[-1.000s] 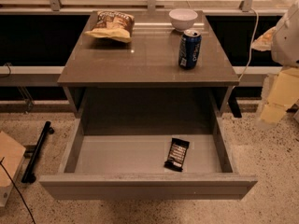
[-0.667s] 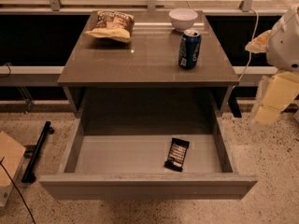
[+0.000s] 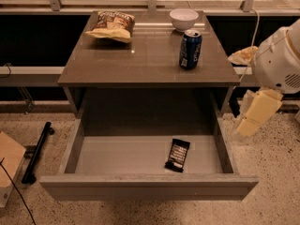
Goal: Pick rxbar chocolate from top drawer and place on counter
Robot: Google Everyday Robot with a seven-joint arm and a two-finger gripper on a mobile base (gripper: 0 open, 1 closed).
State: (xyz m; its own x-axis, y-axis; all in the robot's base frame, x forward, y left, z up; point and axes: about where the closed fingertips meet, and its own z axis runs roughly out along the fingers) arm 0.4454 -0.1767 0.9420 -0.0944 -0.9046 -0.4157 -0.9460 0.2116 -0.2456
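The arm enters from the right edge of the scene as a rounded white housing, level with the near right corner of the counter. Below it the pale cream gripper hangs down and slightly leftward, just outside the right wall of the top drawer and above the speckled floor. It touches nothing, and whether it is open or closed cannot be told from this angle. Compared with a second ago, the housing sits lower and farther left, and the gripper has come closer to the drawer's right side. The things on the counter and in the drawer lie where they were. The drawer is pulled fully out toward the near side. The rxbar chocolate lies flat on its pale grey floor, right of centre and close to the front panel. It is a small black wrapper with pale lines of print, its long side running near to far and tilted a little to the right. On the counter a blue soda can stands upright at the right, a white bowl sits behind it, and a yellow-brown chip bag lies at the far left.
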